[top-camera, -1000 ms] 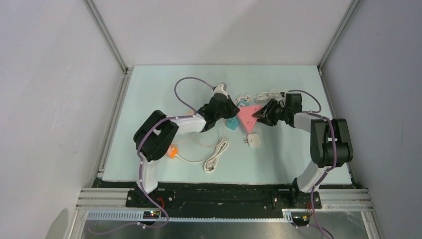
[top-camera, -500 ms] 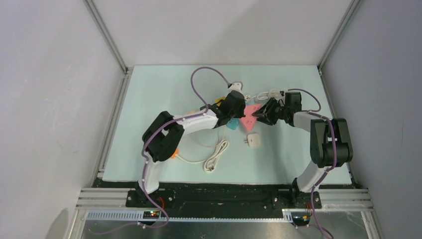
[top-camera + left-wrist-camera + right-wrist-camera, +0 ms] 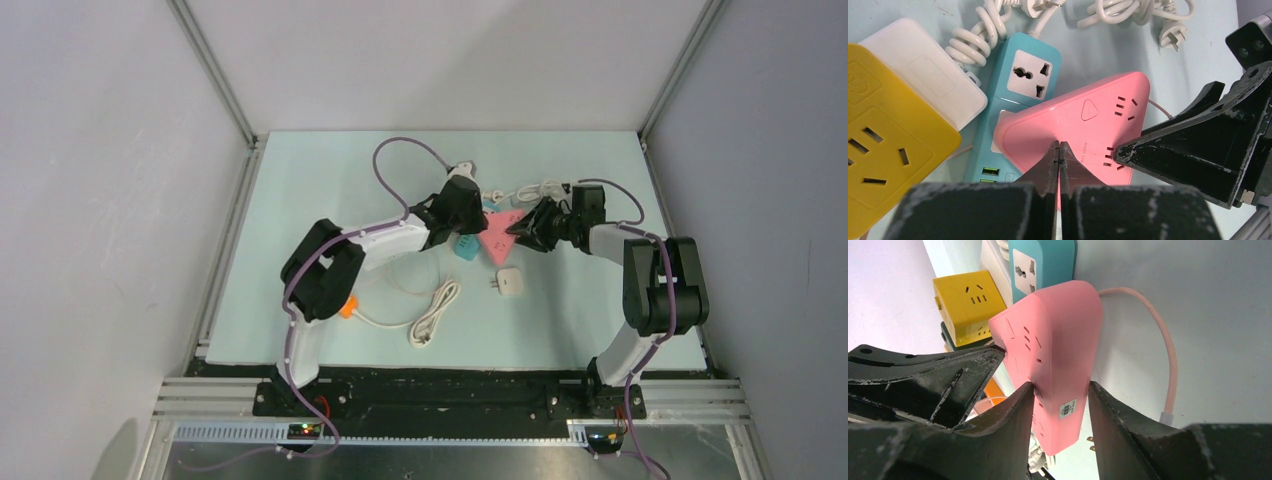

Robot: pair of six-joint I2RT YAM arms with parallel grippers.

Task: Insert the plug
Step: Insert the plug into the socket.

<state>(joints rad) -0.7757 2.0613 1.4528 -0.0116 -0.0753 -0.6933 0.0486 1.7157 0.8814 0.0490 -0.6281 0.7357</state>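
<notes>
While the right gripper (image 3: pixel 1058 396) clamps the pink power strip (image 3: pixel 1088 115) steady, the left gripper (image 3: pixel 1058 148), pinched closed on nothing, must spread wide before fetching the white plug (image 3: pixel 510 283).

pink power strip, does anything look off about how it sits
Yes. The pink triangular power strip sits askew, one corner overlapping the teal rectangular power strip, clamped in the right tool. The left tool is shut and empty, tips over the pink face: no plug in hand.
</notes>
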